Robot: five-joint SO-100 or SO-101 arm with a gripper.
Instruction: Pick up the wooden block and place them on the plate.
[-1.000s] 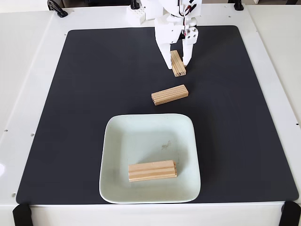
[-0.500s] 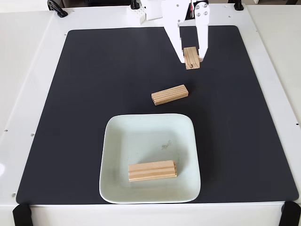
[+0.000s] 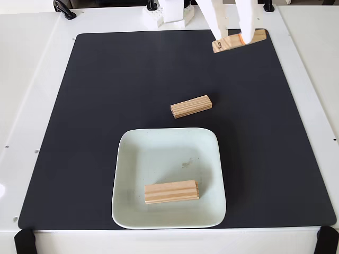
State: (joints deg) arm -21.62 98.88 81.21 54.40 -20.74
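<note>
My white gripper (image 3: 231,38) hangs at the top right of the fixed view, shut on a wooden block (image 3: 238,41) that it holds well above the black mat; the block lies crosswise between the fingers with a "3" on its near end. A second wooden block (image 3: 191,106) lies on the mat, just beyond the plate. The pale mint plate (image 3: 168,144) sits at the front middle. A third wooden block (image 3: 171,191) rests inside it, near its front rim.
The black mat (image 3: 106,106) covers most of the white table. The arm's white base (image 3: 164,13) stands at the back edge. Black clamps sit at the table's corners (image 3: 25,241).
The gripper has closed on the block at the back of the mat, lifted it high and swung right, and the block has turned crosswise in the view.
</note>
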